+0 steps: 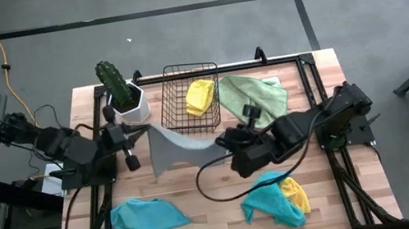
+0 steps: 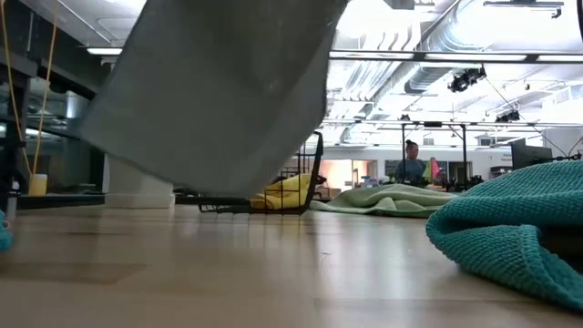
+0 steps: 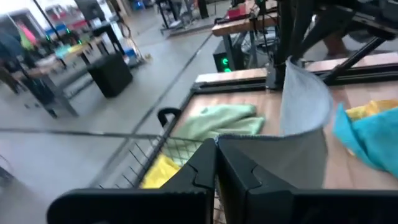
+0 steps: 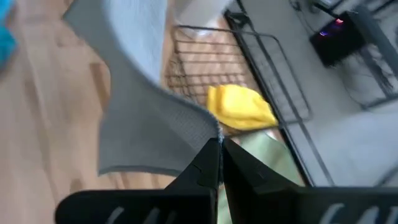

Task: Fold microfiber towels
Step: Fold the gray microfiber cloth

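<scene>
Item: grey towel [image 1: 172,146], in hand. Held off the surface [image 1: 214,221] between the two arms, near its centre, at about 6 o'clock from the basket [image 1: 190,96]. The low view shows it hanging clear of the wood, bottom edge slanted.

Left claw [image 1: 128,144]: pressed together, pinching one top corner of the grey towel, at 9 o'clock of the cloth.

Right claw [image 1: 225,140]: pressed together, pinching the opposite corner, at 3 o'clock of the cloth. The towel sags in a band between the two grips.

Other towels: yellow one [image 1: 200,96] inside the basket; light green one [image 1: 253,94] flat at 3 o'clock of the basket; teal one [image 1: 148,217] at 7 o'clock of the surface; teal [image 1: 271,203] and yellow [image 1: 294,193] heaped together at 5 o'clock.

Also present: potted cactus [image 1: 119,91] at 9 o'clock of the basket.

Step, as judged: spreading the grey towel before laying and folding it.

Handling notes, as judged:
- Draw the claws apart until the top edge runs straight; the present sag would lay down wrinkled.
- Keep both corners level, since the hem hangs askew.
- Lower over the bare wood at 6 o'clock, between the teal heaps, so that the free edge lands first and the cloth rolls out flat.
- Stay clear of the basket rim; soft pile may snag on wire.
</scene>
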Robot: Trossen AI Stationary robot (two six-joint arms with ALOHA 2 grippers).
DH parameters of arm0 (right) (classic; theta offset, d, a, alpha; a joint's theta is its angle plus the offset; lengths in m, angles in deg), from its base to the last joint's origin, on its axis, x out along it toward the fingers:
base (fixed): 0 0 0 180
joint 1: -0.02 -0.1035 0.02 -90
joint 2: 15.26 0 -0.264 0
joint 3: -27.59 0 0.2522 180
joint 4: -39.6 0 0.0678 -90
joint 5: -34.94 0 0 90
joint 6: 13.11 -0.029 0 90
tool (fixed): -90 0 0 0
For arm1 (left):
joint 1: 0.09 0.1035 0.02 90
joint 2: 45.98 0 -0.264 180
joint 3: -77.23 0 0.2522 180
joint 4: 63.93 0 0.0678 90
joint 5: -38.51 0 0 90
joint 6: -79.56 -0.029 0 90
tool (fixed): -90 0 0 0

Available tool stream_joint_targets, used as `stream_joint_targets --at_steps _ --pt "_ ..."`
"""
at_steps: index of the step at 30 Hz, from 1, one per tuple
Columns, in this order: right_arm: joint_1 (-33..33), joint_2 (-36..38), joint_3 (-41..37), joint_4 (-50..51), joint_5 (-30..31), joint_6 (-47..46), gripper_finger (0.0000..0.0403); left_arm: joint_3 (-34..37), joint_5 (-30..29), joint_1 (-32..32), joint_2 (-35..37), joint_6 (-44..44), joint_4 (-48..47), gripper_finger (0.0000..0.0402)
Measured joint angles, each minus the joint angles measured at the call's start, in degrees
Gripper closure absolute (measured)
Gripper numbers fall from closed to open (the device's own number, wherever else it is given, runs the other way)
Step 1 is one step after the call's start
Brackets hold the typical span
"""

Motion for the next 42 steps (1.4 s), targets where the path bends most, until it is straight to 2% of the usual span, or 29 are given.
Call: stream_joint_targets --at_steps 6,10,16,20,23,27,28,29,30,32,33,34,35,36,38,39,40,41,42 --pt "-1.26 0.05 0.64 13.88 -1.98 -12.40 0.0403 -2.10 -5.50 -0.24 -0.05 -6.35 -0.84 0.0402" --pt "-2.09 -0.16 -2.21 13.72 -5.08 -14.98 0.0403 -1.96 -7.15 -1.27 -0.24 -2.56 -5.96 0.0401" --pt "-2.31 -0.57 -5.76 11.85 -5.44 -14.52 0.0403 1.05 -9.70 -2.77 -1.32 0.43 -6.59 0.0401" --pt "-2.35 -0.47 -4.73 13.69 -2.17 -16.23 0.0403 1.42 -13.65 -3.34 -2.13 -1.52 -5.28 0.0401" --pt "-2.66 0.33 -2.19 14.78 3.84 -16.67 0.0403 -0.57 -17.90 -3.35 -2.19 -5.92 -1.72 0.0401" --pt "-3.12 0.98 1.02 14.50 12.00 -13.72 0.0403 -3.41 -19.11 -3.30 -1.85 -9.40 4.28 0.0401" --pt "-3.12 0.94 1.72 14.44 11.26 -13.43 0.0403 -3.67 -18.54 -3.30 -1.79 -9.08 4.72 0.0401" --pt "-3.10 0.94 2.24 13.78 7.39 -12.21 0.0403 -3.81 -16.11 -3.30 -1.73 -8.18 4.57 0.0401" --pt "-2.88 1.04 2.42 12.67 0.67 -10.31 0.0403 -3.87 -11.20 -3.28 -1.67 -6.85 3.35 0.0401" --pt "-2.44 0.86 2.14 9.94 -13.35 -5.49 0.0403 -3.85 2.56 -3.28 -1.29 -2.10 -0.88 0.0401" --pt "-2.50 0.69 1.74 8.11 -17.76 -3.01 0.0403 -3.99 9.15 -3.30 -1.42 1.06 -2.67 0.0401" --pt "-2.81 0.59 1.63 7.05 -19.86 -1.33 0.0403 -4.52 13.35 -3.33 -1.69 3.43 -4.50 0.0401" --pt "-3.03 0.59 1.63 6.66 -18.16 -2.21 0.0403 -5.14 14.65 -3.39 -2.01 4.89 -5.25 0.0401" --pt "-3.31 0.61 1.95 7.41 -13.39 -6.11 0.0403 -5.64 12.20 -3.39 -2.25 5.52 -5.13 0.0401" --pt "-3.00 0.82 2.94 12.70 -4.90 -13.70 0.0403 -6.04 1.36 -3.50 -2.31 5.17 -5.17 0.0401" --pt "-2.79 1.04 2.99 14.72 -3.50 -14.92 0.0403 -6.09 -2.66 -3.78 -2.28 5.27 -5.24 0.0401" --pt "-2.58 1.11 3.02 15.07 -4.63 -14.72 0.0403 -6.14 -2.73 -4.14 -2.18 6.28 -5.19 0.0401" --pt "-2.56 1.09 3.07 14.41 -8.16 -12.92 0.0403 -6.16 1.64 -4.35 -1.81 7.39 -5.19 0.0401" --pt "-2.71 0.97 3.07 13.06 -12.52 -10.56 0.0403 -6.14 9.39 -4.37 -1.43 7.54 -5.17 0.0401"
